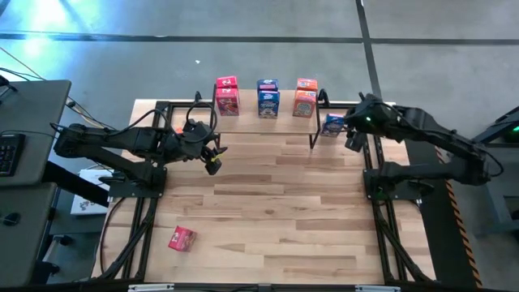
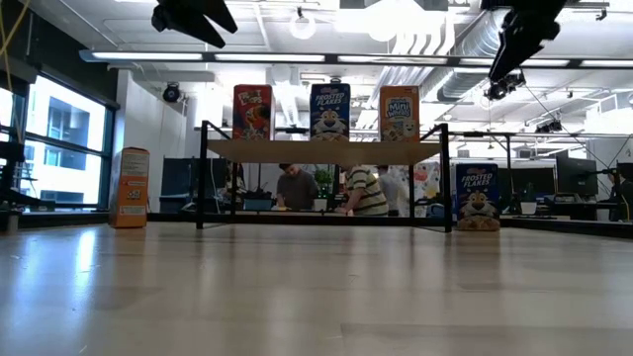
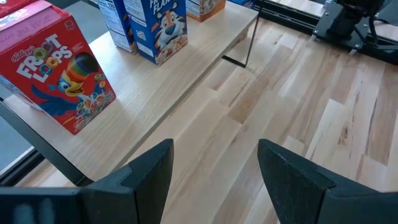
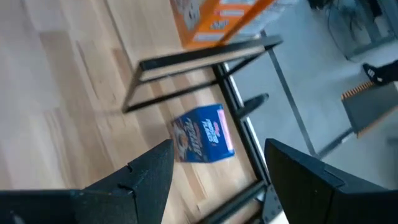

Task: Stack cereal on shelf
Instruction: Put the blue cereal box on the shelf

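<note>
We are viewing the shelf (image 1: 268, 122) bearing six upright cereal boxes (image 1: 268, 98). The right gripper (image 1: 353, 138), fingers apart and empty, is hovering over a blue box (image 1: 333, 125) beside the shelf leg. The left gripper (image 1: 212, 159) is waiting open, empty. A pink-red box (image 1: 182, 238) is lying well apart.

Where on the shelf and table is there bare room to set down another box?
The shelf plank is bare in front of its six boxes. The table is bare between the shelf and the fallen red box. It is crowded by the blue box.
</note>
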`<state>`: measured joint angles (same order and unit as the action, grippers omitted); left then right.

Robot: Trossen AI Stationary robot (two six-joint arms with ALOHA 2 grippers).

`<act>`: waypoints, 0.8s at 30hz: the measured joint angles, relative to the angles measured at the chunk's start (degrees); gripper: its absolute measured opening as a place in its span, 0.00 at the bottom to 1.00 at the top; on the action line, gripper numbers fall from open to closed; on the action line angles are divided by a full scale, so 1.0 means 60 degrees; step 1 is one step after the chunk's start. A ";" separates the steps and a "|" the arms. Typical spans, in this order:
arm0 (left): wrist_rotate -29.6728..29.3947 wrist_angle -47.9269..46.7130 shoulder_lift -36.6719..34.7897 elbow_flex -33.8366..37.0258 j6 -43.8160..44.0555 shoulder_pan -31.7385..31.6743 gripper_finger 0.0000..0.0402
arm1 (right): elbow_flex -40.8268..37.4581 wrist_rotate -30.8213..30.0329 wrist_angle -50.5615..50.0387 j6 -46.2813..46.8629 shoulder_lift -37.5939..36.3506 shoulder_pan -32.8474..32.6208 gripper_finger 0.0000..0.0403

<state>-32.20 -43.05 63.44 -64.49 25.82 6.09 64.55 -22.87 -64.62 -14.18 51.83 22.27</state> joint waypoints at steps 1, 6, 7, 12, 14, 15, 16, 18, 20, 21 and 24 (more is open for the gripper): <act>0.0003 0.0000 0.0000 0.0000 0.0000 0.0000 0.55 | 0.0000 0.0016 -0.0003 -0.0100 0.0139 0.0126 0.60; 0.0014 0.0000 0.0000 0.0000 -0.0091 0.0000 0.55 | 0.0000 0.0387 -0.0061 -0.0764 0.0784 0.0572 0.60; 0.0014 0.0000 0.0004 0.0000 -0.0091 0.0000 0.55 | 0.0000 0.0461 -0.0061 -0.0911 0.0905 0.0648 0.60; 0.0014 0.0000 0.0004 0.0000 -0.0091 0.0000 0.55 | 0.0000 0.1035 -0.0072 -0.1452 0.1513 0.1185 0.60; 0.0015 0.0000 0.0004 0.0000 -0.0091 0.0000 0.55 | 0.0000 0.1229 -0.0076 -0.1644 0.1731 0.1425 0.60; 0.0018 0.0000 0.0004 0.0000 -0.0091 0.0000 0.55 | 0.0000 0.1311 -0.0075 -0.1744 0.1826 0.1533 0.60; 0.0018 0.0000 0.0004 0.0000 -0.0091 0.0000 0.55 | 0.0000 0.1421 -0.0073 -0.1861 0.1911 0.1641 0.60; 0.0030 -0.0013 0.0004 0.0000 -0.0091 0.0000 0.55 | 0.0000 0.1731 -0.0072 -0.2084 0.2046 0.1851 0.60; 0.0111 -0.0029 0.0002 0.0000 -0.0089 0.0000 0.55 | 0.0000 0.2014 -0.0072 -0.2378 0.2138 0.2051 0.60; 0.0175 -0.0036 0.0004 0.0000 -0.0090 0.0000 0.55 | 0.0000 0.2110 -0.0074 -0.2482 0.2174 0.2137 0.60; 0.0275 -0.0036 0.0004 0.0000 -0.0089 0.0000 0.55 | -0.0001 0.2374 -0.0071 -0.2710 0.2251 0.2443 0.60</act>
<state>-30.56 -43.27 63.46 -64.49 25.29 6.09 64.55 -8.62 -65.05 -30.44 65.33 36.93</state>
